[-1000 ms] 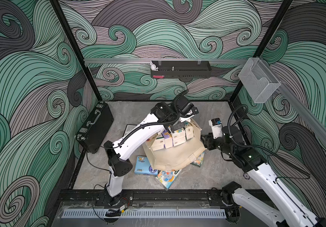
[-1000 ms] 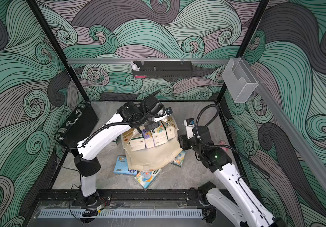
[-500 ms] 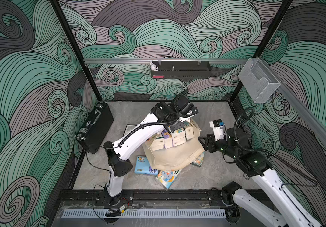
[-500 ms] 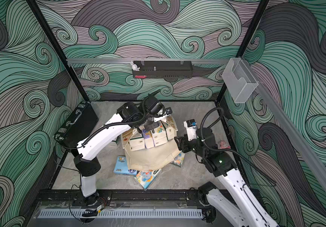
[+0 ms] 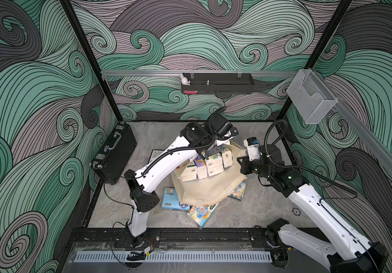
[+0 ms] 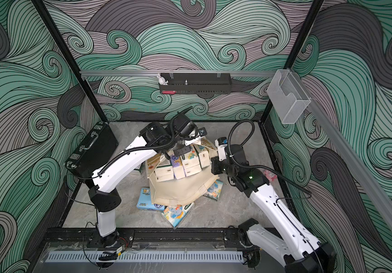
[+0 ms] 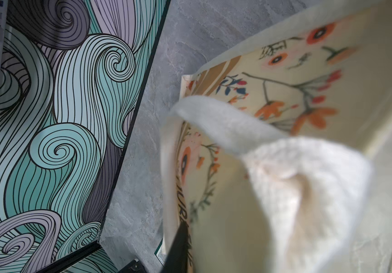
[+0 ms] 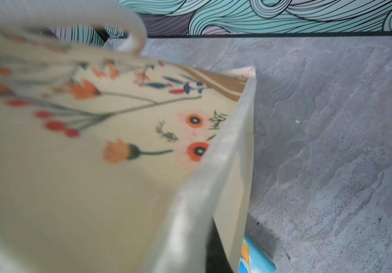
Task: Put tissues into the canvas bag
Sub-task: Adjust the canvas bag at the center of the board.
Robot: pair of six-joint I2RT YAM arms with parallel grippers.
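**Operator:** Describe the enclosure and the work surface.

**Technician:** The walls (image 5: 190, 35) on three sides carry a green-and-grey wave print. The counter (image 5: 261, 212) is grey and stone-patterned, bordered by black rails. A black briefcase (image 5: 114, 153) leans against the left wall. A black tray (image 5: 217, 86) hangs from the rear rail, with a white rabbit figure (image 5: 185, 80) at one end. A clear holder (image 5: 310, 97) is mounted on the right rail. A pink toy (image 6: 270, 175) lies by the right wall.

**Operator:** Where are the canvas bag and the tissues?

**Technician:** The canvas bag (image 5: 209, 191) sits mid-counter with its mouth open. Most tissues (image 5: 211, 165) stand packed side by side in that mouth. Three packs lie on the counter, each partly under the bag:
- a light blue pack (image 5: 170, 201) at front left
- an elephant pack (image 5: 200, 214) at front
- a third pack (image 5: 238, 192) at the right

**Operator:** Tool status?

**Technician:** The right tool (image 5: 241, 163) has its jaws pressed together on the bag's right rim. The left tool (image 5: 213, 151) is over the bag's far rim, beside the packed tissues. Its wrist view shows a white rope handle (image 7: 237, 127), blurred and close to the lens. It also shows one dark finger (image 7: 178, 245) against the lettered band. Whether the left tool is spread or closed cannot be determined.
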